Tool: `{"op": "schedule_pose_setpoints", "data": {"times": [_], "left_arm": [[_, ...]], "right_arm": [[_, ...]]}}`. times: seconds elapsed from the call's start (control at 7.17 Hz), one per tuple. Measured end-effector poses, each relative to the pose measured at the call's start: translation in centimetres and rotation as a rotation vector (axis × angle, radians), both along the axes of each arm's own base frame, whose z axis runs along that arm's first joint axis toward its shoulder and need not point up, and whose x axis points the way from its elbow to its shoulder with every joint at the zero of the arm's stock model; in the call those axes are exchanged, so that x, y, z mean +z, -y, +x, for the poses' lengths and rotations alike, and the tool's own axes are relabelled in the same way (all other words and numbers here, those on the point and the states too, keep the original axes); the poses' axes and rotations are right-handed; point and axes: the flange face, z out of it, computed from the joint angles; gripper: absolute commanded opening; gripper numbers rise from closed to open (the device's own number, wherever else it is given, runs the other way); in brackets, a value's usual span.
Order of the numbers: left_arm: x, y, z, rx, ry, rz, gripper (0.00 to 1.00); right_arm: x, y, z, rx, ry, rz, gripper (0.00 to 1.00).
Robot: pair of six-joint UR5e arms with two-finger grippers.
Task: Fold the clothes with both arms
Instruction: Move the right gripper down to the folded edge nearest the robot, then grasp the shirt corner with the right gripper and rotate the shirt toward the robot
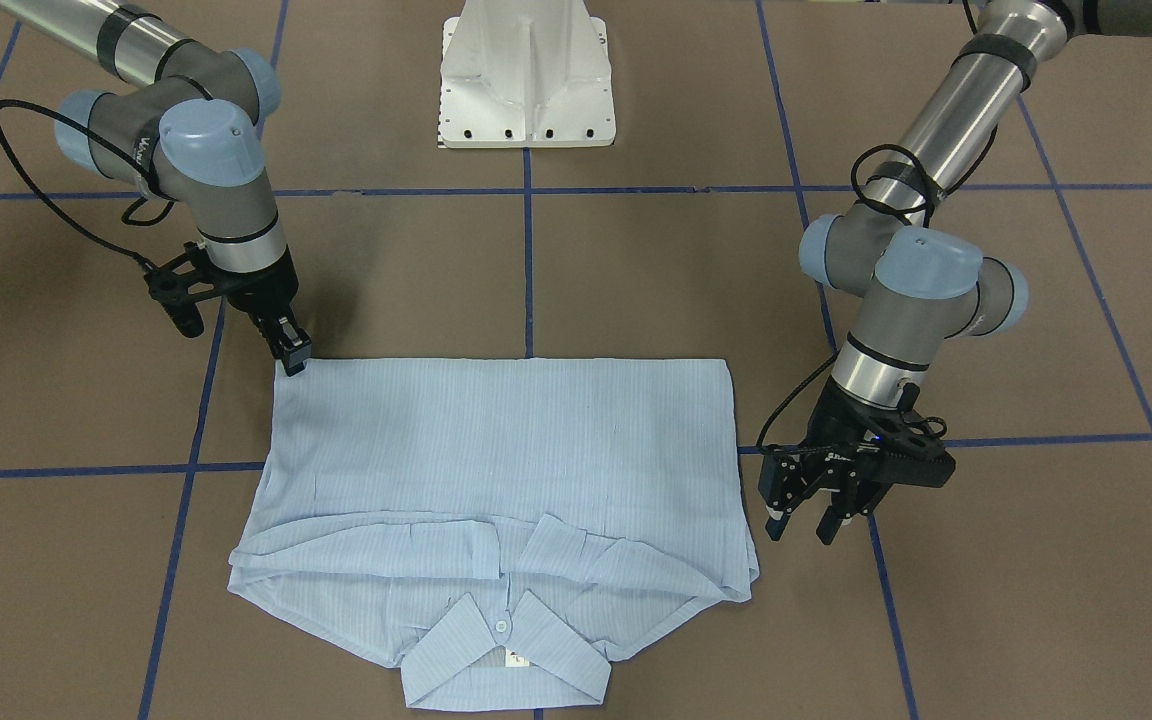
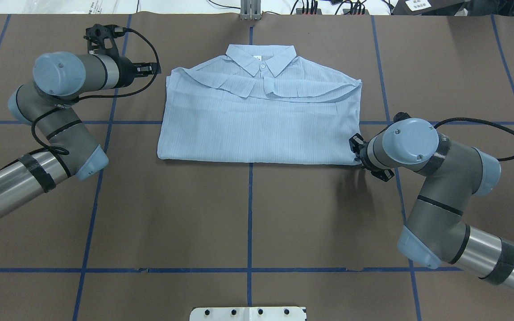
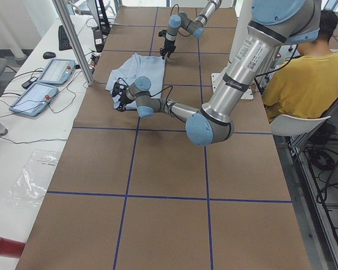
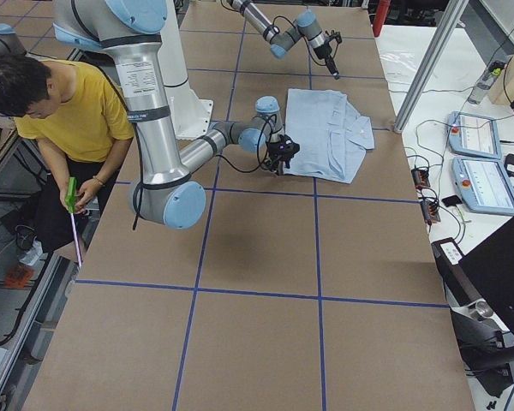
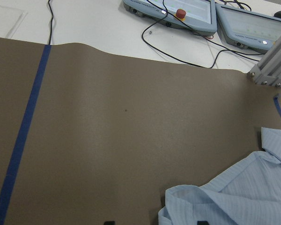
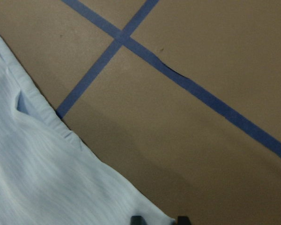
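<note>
Grasp step, likely: black left gripper (image 1: 802, 528) gapes beside your light-blue striped shirt (image 1: 496, 440), right gripper (image 1: 294, 360) at its corner, open or closed you cannot tell; pinch both corners next.

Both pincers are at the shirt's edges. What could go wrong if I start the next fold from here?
1. The right pincer sits at the very corner of the shirt; so shallow a bite could slip or take only the top layer.
2. The left pincer hangs open beside the shoulder edge, where loose layers stack up; it may catch only some.
3. Those spots lie diagonally opposite, so lifting could skew the fold.
</note>
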Motion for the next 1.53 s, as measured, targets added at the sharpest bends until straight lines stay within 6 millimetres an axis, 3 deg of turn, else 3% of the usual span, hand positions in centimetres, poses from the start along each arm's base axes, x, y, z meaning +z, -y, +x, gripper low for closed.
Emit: {"op": "schedule_pose_setpoints", "data": {"times": [0.42, 0.56, 0.7, 0.84, 0.98, 1.25, 1.39, 1.53], "left_arm": [[0.1, -0.1, 0.1, 0.003, 0.001, -0.002, 0.66], [0.0, -0.1, 0.2, 0.003, -0.001, -0.001, 0.66], [-0.3, -0.1, 0.3, 0.005, -0.004, 0.001, 0.65], [-0.7, -0.1, 0.4, 0.008, -0.010, 0.005, 0.65], [-1.5, -0.1, 0.5, 0.012, -0.024, 0.015, 0.65], [-4.0, -1.1, 0.6, 0.043, -0.073, 0.041, 0.66], [-4.7, -2.2, 0.5, 0.086, -0.113, 0.021, 0.66], [-5.1, -4.2, -0.3, 0.123, -0.180, -0.028, 0.69]], "right_arm": [[-0.5, 0.9, 1.4, 0.006, 0.011, 0.010, 0.00], [-1.2, 0.0, 2.5, -0.003, 0.033, 0.011, 0.00], [-2.2, -2.3, 3.9, -0.038, 0.070, 0.002, 0.00], [-3.1, -6.1, 4.7, -0.104, 0.106, -0.010, 0.00], [-3.5, -11.4, 4.0, -0.208, 0.124, -0.020, 0.00], [-3.4, -23.0, 0.6, -0.459, 0.123, -0.045, 0.00], [-3.6, -28.3, -0.2, -0.574, 0.126, -0.053, 0.99], [-3.9, -33.5, -0.5, -0.676, 0.127, -0.065, 1.00]]}}
